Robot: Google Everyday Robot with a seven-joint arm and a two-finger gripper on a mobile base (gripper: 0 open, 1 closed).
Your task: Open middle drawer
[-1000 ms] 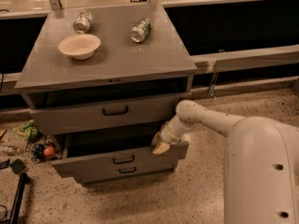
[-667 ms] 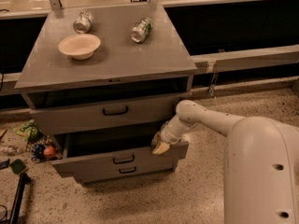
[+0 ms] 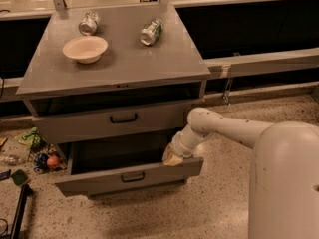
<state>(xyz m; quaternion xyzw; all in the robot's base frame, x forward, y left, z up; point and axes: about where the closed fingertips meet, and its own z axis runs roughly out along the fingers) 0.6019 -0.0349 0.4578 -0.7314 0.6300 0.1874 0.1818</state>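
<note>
My gripper (image 3: 174,157) sits on the middle drawer (image 3: 94,181) front rim; I cannot tell its grip. The drawer seems mostly open, so next I'd retreat.

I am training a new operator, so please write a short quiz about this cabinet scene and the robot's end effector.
1. Fill in: beside the bowl on the cabinet top lie ___ cans.
2. True or false: the middle drawer stands further out than the top drawer.
3. Where is the end effector? A: on the cabinet top. B: at the upper edge of the middle drawer's front, near its right end. C: inside the bowl.
Key: 1 two; 2 true; 3 B.
</note>
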